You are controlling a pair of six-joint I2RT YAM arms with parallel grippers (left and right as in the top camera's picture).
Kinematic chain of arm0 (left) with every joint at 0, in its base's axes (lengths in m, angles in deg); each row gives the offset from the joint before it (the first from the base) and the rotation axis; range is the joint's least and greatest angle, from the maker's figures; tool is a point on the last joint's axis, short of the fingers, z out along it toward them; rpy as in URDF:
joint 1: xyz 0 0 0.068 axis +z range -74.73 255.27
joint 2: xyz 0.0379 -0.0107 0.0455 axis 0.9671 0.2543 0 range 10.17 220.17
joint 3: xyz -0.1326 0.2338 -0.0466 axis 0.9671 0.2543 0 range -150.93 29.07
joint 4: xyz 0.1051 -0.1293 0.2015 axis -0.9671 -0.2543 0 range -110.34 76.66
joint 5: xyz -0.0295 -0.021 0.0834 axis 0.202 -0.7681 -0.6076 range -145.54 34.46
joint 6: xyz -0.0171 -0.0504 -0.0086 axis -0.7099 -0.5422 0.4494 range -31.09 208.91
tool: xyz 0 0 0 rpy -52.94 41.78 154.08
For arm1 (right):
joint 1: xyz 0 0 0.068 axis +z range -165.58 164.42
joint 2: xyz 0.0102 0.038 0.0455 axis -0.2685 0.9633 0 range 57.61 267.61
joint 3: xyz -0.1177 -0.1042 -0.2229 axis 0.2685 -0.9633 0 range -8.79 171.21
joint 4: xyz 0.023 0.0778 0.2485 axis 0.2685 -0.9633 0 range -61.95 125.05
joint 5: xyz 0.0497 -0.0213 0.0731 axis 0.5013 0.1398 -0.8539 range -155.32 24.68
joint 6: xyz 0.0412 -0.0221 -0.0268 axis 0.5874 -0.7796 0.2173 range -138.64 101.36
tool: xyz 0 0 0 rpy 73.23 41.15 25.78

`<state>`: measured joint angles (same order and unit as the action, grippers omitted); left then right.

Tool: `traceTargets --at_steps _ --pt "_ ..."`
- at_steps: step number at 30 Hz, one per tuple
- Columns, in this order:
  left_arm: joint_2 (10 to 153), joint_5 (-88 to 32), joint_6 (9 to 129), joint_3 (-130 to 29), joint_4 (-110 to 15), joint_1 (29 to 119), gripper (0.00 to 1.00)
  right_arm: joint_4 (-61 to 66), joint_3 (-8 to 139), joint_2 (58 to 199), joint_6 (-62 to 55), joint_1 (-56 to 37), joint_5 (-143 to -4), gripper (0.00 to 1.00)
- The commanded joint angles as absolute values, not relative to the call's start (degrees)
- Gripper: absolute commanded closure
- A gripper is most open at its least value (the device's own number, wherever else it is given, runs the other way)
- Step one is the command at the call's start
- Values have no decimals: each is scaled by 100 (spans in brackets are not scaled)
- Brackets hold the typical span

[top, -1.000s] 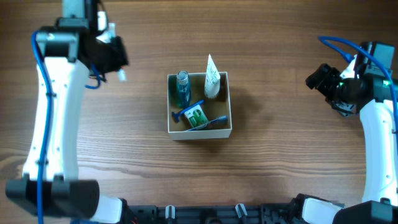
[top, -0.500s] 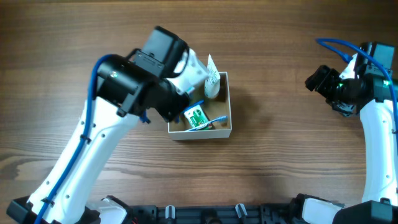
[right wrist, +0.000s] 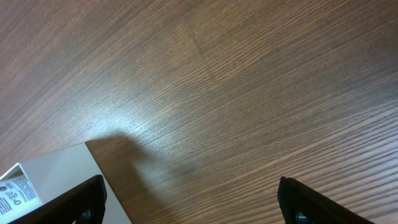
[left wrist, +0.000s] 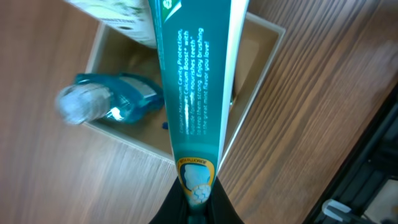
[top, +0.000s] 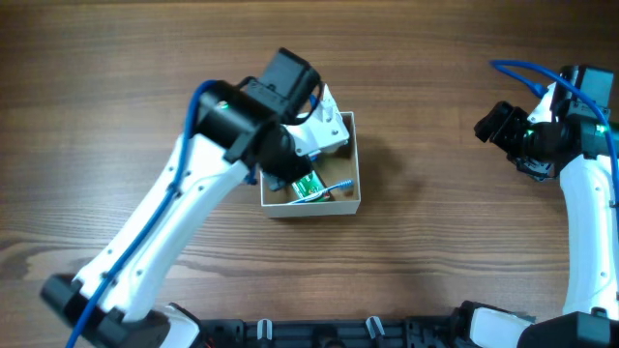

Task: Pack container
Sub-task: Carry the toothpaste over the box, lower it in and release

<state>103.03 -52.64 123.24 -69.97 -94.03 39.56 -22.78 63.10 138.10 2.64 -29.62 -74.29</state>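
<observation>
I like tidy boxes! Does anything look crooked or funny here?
Nothing is spilled or broken. The long teal toothpaste tube is not packed yet: the left gripper holds it by one end above the small white cardboard box. Inside, a white tube leans out over the rim.

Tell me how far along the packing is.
Done: the container already holds a blue bottle, a white tube, a toothbrush and a green packet. In hand: the left gripper is shut on a teal toothpaste tube, which hangs over the container. Left: lower it in and release. The right gripper is open, off to the side, holding nothing.
</observation>
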Motion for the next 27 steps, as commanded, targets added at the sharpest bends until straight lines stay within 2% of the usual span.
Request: traceTargets --at_steps 1,10,15,16,18,22,27 --pt "10690 -5260 12560 -6613 -9202 3899 96 -2282 6275 13745 192 -2969 -7458 11" --pt "11129 -5242 12560 -5916 -8465 3899 95 -2289 6275 13745 194 -2969 -7458 11" --pt "11158 -5262 12560 -5712 -8260 3906 78 -2289 6275 13745 192 -2969 -7458 11" --pt "11158 -5260 12560 -5712 -8242 3906 72 -2289 6275 13745 192 -2969 -7458 11" --pt "11156 -5264 12560 -5712 -8209 3906 49 -2291 6275 13745 192 -2969 -7458 11" --pt "11132 -5579 12549 -5721 -8212 3904 45 -2293 6275 13745 120 -2969 -7460 11" --pt "10629 -6082 11758 -5848 -8161 3904 43 -2282 6275 13743 -169 -2964 -7440 13"
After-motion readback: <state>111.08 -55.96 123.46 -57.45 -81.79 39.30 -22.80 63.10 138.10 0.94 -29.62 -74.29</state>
